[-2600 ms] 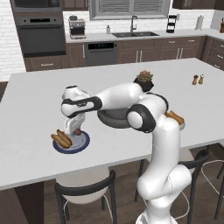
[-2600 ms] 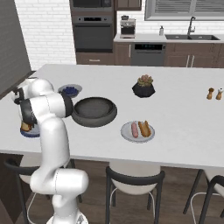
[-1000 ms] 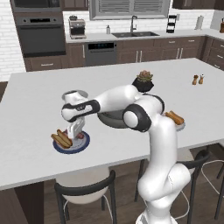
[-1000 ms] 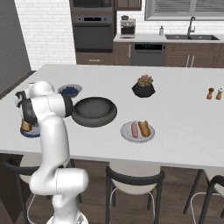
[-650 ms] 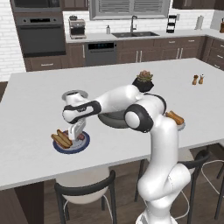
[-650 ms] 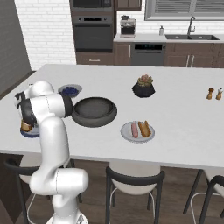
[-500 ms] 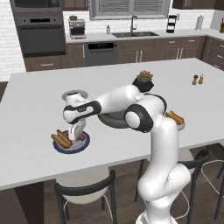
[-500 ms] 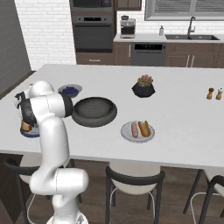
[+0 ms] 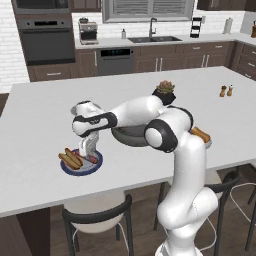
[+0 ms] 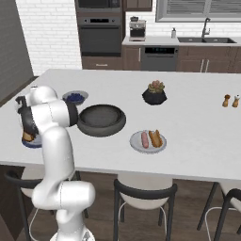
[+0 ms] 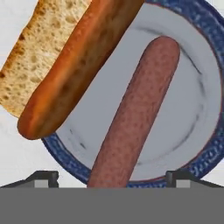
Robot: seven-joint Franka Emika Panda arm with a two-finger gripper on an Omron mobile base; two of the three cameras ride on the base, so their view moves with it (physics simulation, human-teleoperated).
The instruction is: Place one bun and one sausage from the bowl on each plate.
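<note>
Down over the blue-rimmed plate [image 9: 95, 165] the hand [image 9: 88, 148] hung close above the food, fingers pointing at the surface [image 9: 40, 110]. Its two fingertips [image 11: 43, 177] stood well apart at the bottom of the hand view, and the near end of the sausage [image 11: 131, 118] lay in the gap between them, with space on either side, so the hand looked spread and clamped on nothing.

From the hand, the sausage ran straight out along the line of sight, its long axis crossing the line between the two tips at roughly a right angle. By my reading it was resting on the plate's grey centre, so the coming move was more likely a lift clear than another grasp.

That sausage was reddish-brown, smooth and round-ended. Beside it on the plate lay the bun [image 11: 65, 65], a glossy orange-brown crust with a pale crumbly cut face; it sat skewed to the sausage and overhung the plate's rim.

Beyond that plate, toward the middle of the surface, sat the dark bowl [image 10: 101, 120], and nothing could be seen in it. Farther from the blue-rimmed plate, past the bowl, the light grey plate [image 10: 136, 143] carried its own bun and sausage side by side. Judged from that, both plates were served.
</note>
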